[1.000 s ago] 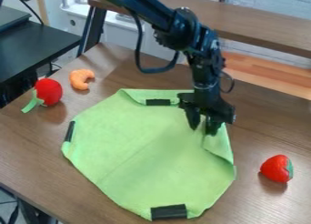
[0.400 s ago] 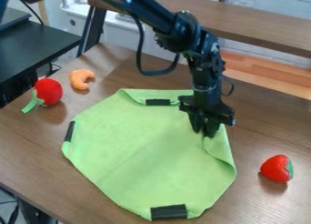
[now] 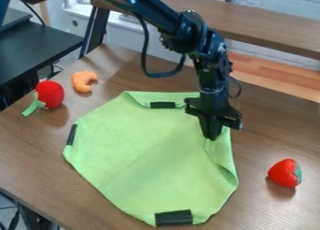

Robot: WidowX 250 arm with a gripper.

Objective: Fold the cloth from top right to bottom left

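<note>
Cloth [image 3: 141, 152], green, lay mostly flat mid-table [image 3: 31, 163] in the camera view, right and far edges curled over, black patches [image 3: 174, 218] at far, left and near edges. Claw [image 3: 213, 136] was at its far right part, fingers closed together, pinching cloth. Red strawberry [image 3: 284, 173] sat right of cloth; red toy with green tip [image 3: 50, 94] and orange curved toy [image 3: 83, 81] sat far left.
</note>
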